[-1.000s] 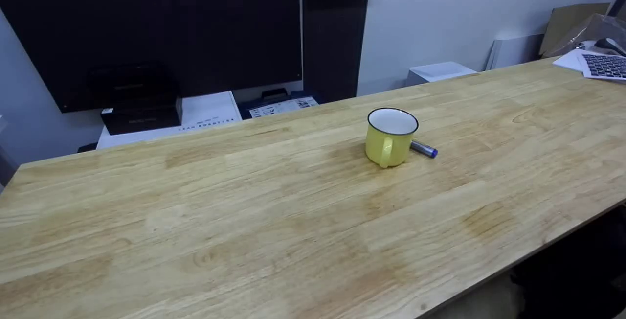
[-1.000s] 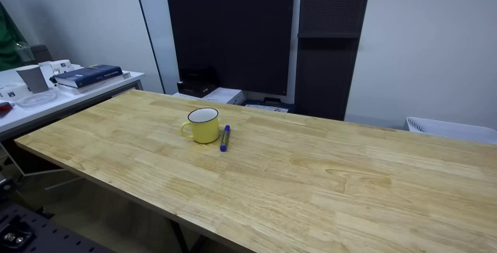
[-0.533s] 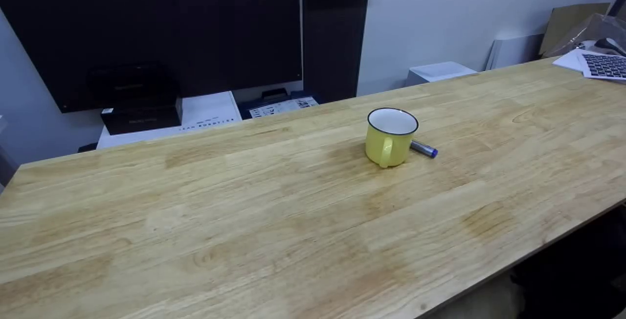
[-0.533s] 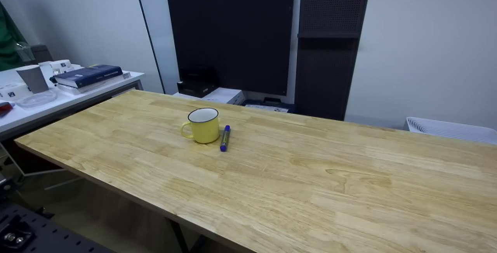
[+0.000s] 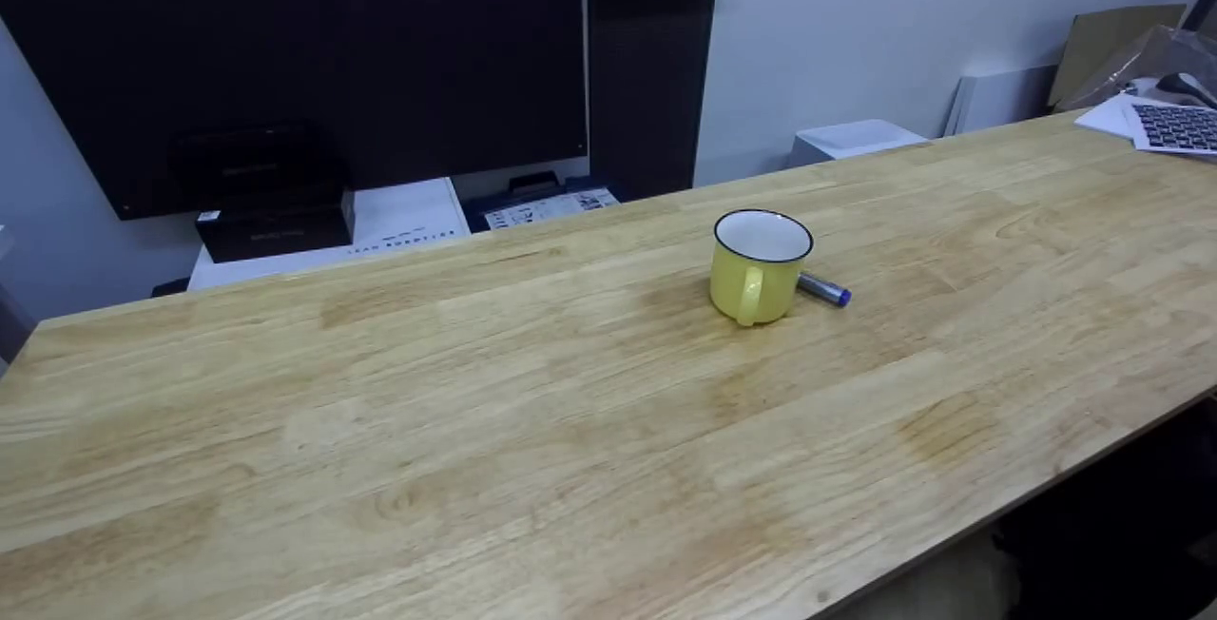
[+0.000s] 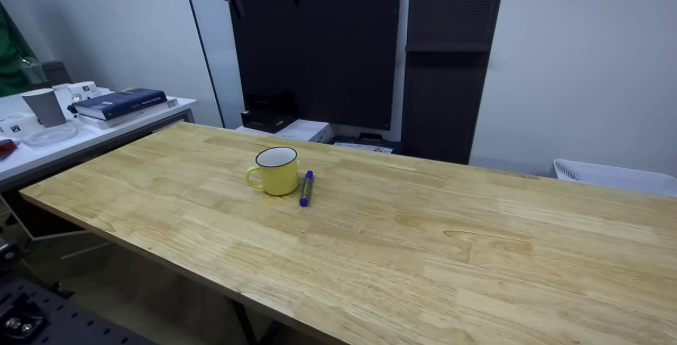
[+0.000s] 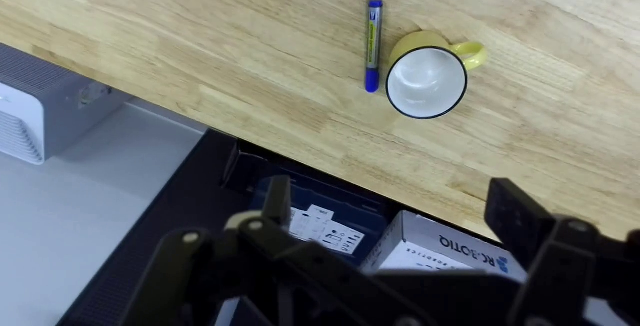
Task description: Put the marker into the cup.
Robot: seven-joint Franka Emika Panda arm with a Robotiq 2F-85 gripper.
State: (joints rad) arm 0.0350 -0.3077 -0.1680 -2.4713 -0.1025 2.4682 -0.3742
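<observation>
The yellow mug (image 5: 724,285) with a white inside and dark rim stands upright on the wooden table, in both exterior views (image 6: 280,178). The marker (image 6: 307,189), silver-grey with blue ends, lies flat close beside it. The mug partly hides the marker (image 5: 824,289) in an exterior view. In the wrist view the marker (image 7: 373,41) lies left of the mug (image 7: 426,83), a narrow gap between them; the mug's inside holds nothing. My gripper (image 6: 267,5) hangs high above the table at the top edge of an exterior view. In the wrist view it (image 7: 389,186) is wide open and empty.
The wooden table (image 5: 428,411) has a wall behind it. Beyond its back edge are a white box (image 7: 450,246), a blue case (image 7: 370,226) and a white appliance (image 6: 613,178). A keyboard (image 5: 1179,128) lies at the far end. A side table holds a book (image 6: 120,102) and a grey cup (image 6: 45,107).
My gripper has come into sight at the top of an exterior view, where it did not show before. The mug and marker have not moved.
</observation>
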